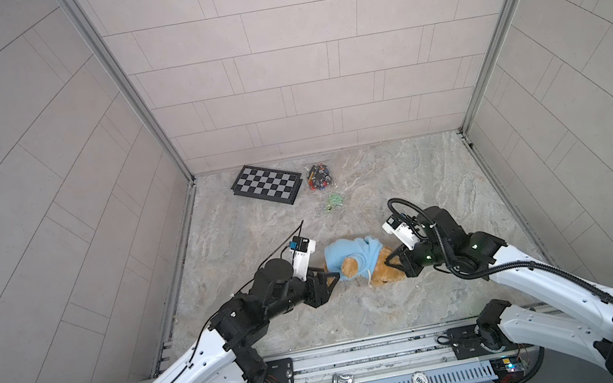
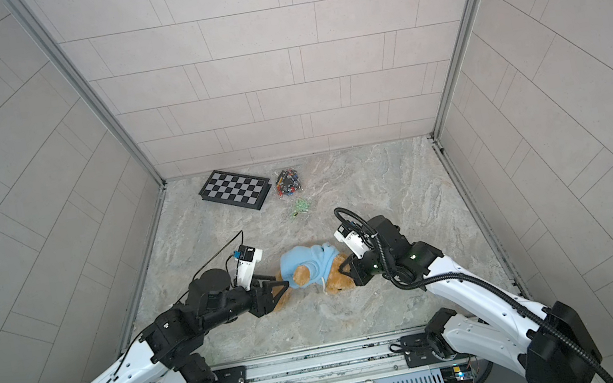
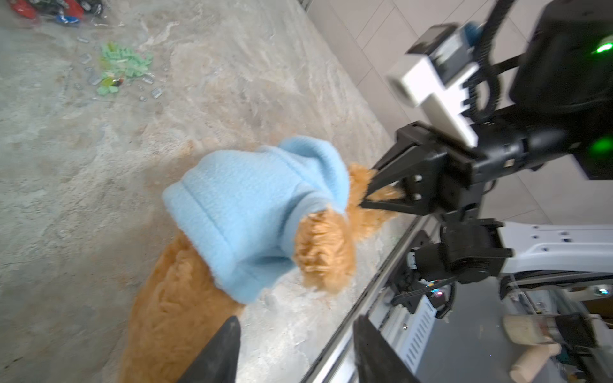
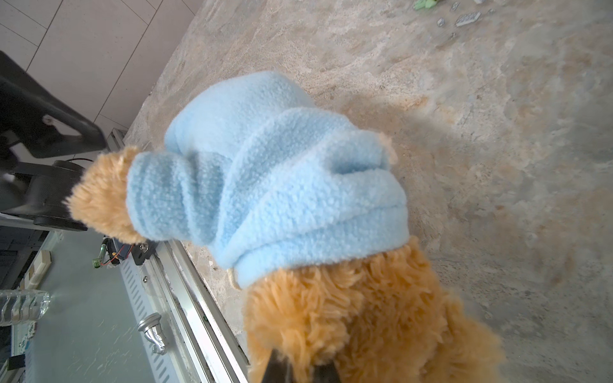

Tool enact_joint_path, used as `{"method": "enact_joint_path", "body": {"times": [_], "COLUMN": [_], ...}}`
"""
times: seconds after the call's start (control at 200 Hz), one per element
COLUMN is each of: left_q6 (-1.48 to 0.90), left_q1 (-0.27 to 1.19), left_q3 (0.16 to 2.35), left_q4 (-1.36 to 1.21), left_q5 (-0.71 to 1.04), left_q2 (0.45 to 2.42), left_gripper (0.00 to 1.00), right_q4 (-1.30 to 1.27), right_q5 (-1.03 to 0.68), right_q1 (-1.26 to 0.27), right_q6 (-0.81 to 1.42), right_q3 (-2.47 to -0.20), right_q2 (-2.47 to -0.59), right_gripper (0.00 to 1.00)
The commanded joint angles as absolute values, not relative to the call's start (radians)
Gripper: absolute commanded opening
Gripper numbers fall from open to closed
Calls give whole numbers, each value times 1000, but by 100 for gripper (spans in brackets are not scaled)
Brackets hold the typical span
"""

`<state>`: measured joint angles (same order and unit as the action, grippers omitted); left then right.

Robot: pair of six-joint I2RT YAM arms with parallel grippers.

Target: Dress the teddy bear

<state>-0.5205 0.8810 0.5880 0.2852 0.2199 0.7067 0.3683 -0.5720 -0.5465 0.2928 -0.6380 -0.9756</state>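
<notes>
Lying on grey marbled tabletop [image 1: 380, 188], front centre: golden-brown fluffy plush teddy bear [image 1: 383, 272], torso inside light blue fleece hoodie [image 1: 349, 253]. Clamped on fur at bear's head: right gripper [image 3: 369, 189]. Spread apart, nothing between, just beside bear's leg: left gripper [image 3: 297, 321].

Bright, even, diffuse light
Top views bow at the edges; wrist views blur softly; a faint shadow lies beside the teddy bear [image 4: 348, 315].

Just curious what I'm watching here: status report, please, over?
Left gripper open, holding nothing. Right gripper shut on the teddy bear's head fur. Blue hoodie on, one paw through sleeve. Chessboard far back, no obstacle.
</notes>
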Motion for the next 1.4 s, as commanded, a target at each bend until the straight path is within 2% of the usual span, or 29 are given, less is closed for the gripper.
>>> {"method": "enact_joint_path", "body": {"times": [0.0,0.275,0.355,0.476,0.601,0.681,0.821,0.911,1.011,1.392], "left_q6": [-454,-435,-439,-457,-477,-511,-577,-561,-553,-515], "left_q1": [923,954,962,967,962,916,750,657,565,405], "left_q3": [631,748,771,782,775,757,713,723,735,811], "left_q4": [297,197,196,207,238,210,134,134,100,47], "left_q5": [180,149,150,147,84,100,238,298,378,383], "left_q2": [728,994,1052,1095,1080,1058,1054,1105,1192,1433], "left_gripper": [63,62,57,43,12,0,0,0,0,0], "right_q4": [363,342,344,342,340,346,353,343,329,162], "right_q5": [-606,-634,-634,-631,-614,-595,-555,-543,-538,-454], "right_q1": [-544,-545,-545,-544,-543,-543,-543,-543,-543,-517], "right_q6": [272,266,263,259,247,238,235,233,239,246], "right_q3": [-685,-690,-692,-701,-723,-747,-760,-746,-725,-658], "right_q2": [-982,-990,-991,-999,-1009,-1012,-976,-943,-934,-1072], "right_gripper": [0,0,0,0,0,16,48,58,63,67]}}
